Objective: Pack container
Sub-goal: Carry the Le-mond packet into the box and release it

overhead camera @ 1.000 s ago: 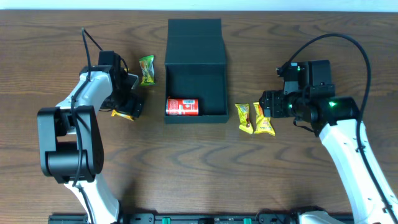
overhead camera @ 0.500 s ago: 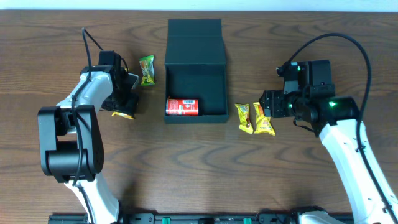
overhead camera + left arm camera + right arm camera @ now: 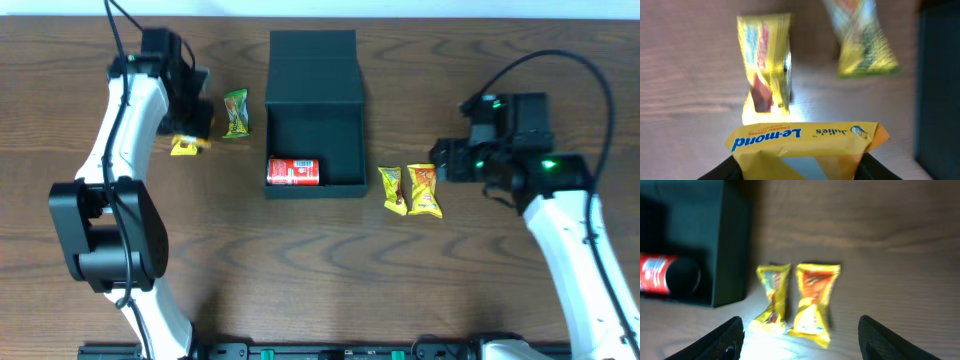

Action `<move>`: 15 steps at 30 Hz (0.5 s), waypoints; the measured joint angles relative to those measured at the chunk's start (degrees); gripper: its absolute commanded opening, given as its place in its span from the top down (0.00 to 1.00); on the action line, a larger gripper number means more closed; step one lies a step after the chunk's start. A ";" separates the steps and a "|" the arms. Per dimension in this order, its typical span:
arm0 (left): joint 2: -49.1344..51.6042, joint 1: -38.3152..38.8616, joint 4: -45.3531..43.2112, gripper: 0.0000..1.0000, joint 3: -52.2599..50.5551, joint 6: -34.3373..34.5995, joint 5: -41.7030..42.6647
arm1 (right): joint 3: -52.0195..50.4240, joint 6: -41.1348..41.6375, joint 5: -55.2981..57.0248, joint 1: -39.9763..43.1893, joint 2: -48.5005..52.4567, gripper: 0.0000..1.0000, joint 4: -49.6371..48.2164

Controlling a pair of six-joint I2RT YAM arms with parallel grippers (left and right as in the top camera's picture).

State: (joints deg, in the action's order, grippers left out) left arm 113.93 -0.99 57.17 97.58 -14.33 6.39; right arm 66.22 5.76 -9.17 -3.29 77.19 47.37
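The wooden table (image 3: 320,270) carries the container (image 3: 315,75) at centre-back, its flap lid open and lying flat behind it. The right gripper (image 3: 442,162) hangs with jaws spread wide, holding nothing, beside two yellow packets (image 3: 391,188) (image 3: 425,190) that lie just right of the container. The left gripper (image 3: 800,162) clamps a yellow Le-mond packet (image 3: 800,137) above the table, well left of the container. A red can (image 3: 292,172) lies in the container's front-left corner. Under the left gripper lie a green packet (image 3: 862,45) and what looks like another yellow one (image 3: 765,65), both blurred.
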 measured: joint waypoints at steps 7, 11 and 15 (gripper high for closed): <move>-0.04 10.40 -0.92 0.54 8.28 7.50 1.18 | 6.45 -0.81 0.11 7.54 -0.09 0.26 2.75; -0.02 19.30 -2.73 0.53 8.26 14.75 1.42 | 6.47 -1.77 0.11 9.25 -0.09 0.25 4.37; 0.26 26.62 -3.39 0.51 8.26 22.80 2.21 | 6.49 -3.45 0.00 11.34 -0.09 0.23 4.70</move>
State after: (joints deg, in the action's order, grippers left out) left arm 114.19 25.63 53.78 105.84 8.47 8.60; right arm 72.71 2.31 -9.17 8.05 77.10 52.07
